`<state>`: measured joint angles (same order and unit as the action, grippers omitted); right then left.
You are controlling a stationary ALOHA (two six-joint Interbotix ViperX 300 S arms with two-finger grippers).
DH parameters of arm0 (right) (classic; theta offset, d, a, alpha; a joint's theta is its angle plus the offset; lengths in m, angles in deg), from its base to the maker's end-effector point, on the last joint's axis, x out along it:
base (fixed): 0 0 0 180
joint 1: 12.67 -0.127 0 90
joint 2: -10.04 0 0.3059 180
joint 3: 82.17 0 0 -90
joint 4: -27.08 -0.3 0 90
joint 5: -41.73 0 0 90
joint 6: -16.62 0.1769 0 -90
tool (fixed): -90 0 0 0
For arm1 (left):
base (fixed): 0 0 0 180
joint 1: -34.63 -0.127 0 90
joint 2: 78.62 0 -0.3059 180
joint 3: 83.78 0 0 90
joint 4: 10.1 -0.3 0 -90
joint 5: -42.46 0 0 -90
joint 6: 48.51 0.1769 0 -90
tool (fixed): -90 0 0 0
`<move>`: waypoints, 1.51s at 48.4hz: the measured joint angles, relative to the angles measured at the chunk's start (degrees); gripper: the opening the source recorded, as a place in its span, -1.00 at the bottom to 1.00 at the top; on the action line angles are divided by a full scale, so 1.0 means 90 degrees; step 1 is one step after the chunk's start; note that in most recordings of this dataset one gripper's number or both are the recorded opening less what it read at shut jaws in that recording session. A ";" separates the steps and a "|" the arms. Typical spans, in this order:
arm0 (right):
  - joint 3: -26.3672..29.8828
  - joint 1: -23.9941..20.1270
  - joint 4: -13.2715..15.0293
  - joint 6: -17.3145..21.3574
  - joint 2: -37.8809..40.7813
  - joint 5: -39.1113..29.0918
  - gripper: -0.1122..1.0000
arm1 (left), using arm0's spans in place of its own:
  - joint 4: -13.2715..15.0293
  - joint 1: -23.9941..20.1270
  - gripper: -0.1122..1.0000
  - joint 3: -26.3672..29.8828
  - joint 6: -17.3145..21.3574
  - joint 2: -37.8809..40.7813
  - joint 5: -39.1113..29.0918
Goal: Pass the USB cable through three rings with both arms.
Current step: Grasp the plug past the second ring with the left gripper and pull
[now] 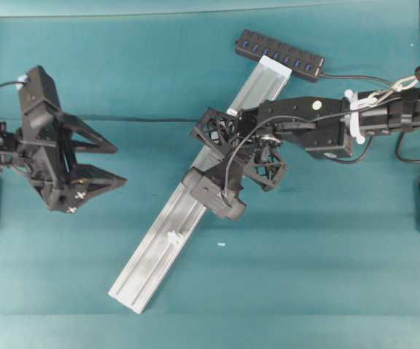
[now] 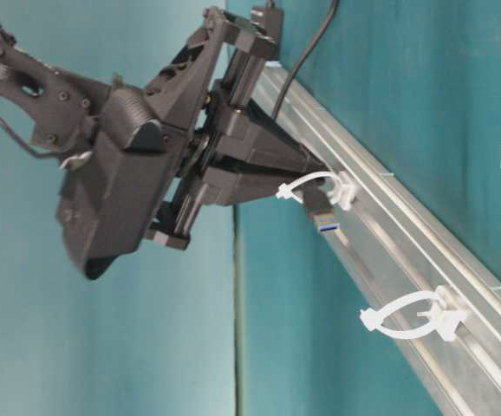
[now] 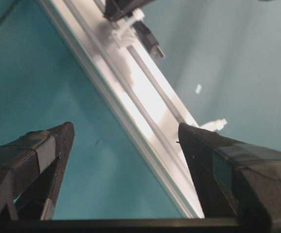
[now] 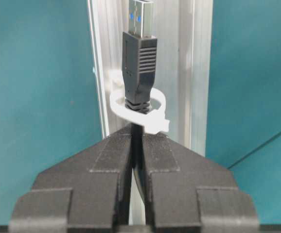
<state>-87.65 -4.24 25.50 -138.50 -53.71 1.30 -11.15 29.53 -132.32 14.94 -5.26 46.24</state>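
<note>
The silver rail (image 1: 159,240) lies diagonally on the teal table. My right gripper (image 1: 232,154) is over its middle, shut on the USB cable just behind the plug. In the right wrist view the gripper (image 4: 138,133) pinches the cord, and the black plug (image 4: 140,43) sticks out through a white ring (image 4: 140,104). The table-level view shows the plug (image 2: 322,217) just past that ring (image 2: 320,186), with another ring (image 2: 411,316) further down the rail. My left gripper (image 1: 119,163) is open and empty, left of the rail; its view (image 3: 126,133) looks at the rail (image 3: 145,97) and the plug (image 3: 150,41).
A black multi-port hub (image 1: 279,54) lies at the rail's far end. A thin black cord (image 1: 144,118) runs across the table from the left arm to the rail. A lower ring (image 1: 172,237) stands free on the rail. A small white scrap (image 1: 221,244) lies right of it.
</note>
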 measured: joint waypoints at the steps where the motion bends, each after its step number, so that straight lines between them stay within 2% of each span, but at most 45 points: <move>1: 0.0010 -0.0010 -0.0020 0.0000 0.0000 0.0000 -0.68 | 0.0010 0.0010 0.88 0.0000 -0.0020 0.0049 0.0039; 15: 0.0098 -0.0010 -0.0400 0.0010 -0.0029 -0.0010 -0.68 | 0.0000 0.0029 0.88 0.0078 -0.0166 0.0605 0.0781; 25: 0.0098 0.0000 -0.0420 0.0010 -0.0029 -0.0029 -0.68 | 0.0010 0.0039 0.88 0.0283 -0.0352 0.0967 0.0996; 35: 0.0107 -0.0010 -0.0469 0.0010 -0.0020 -0.0029 -0.68 | 0.0010 0.0059 0.88 0.0664 -0.0381 0.1758 0.1221; 51: 0.0107 0.0000 -0.0527 0.0430 -0.0029 -0.0029 -0.68 | 0.0010 0.0313 0.88 0.0947 -0.0391 0.3193 0.2910; 73: 0.0098 0.0000 -0.0527 0.0449 -0.0029 -0.0029 -0.68 | 0.0010 0.0381 0.88 0.1289 -0.0371 0.3750 0.3135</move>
<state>-86.77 -4.24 20.76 -134.46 -53.97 1.03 -11.07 32.96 -120.72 11.60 28.49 74.45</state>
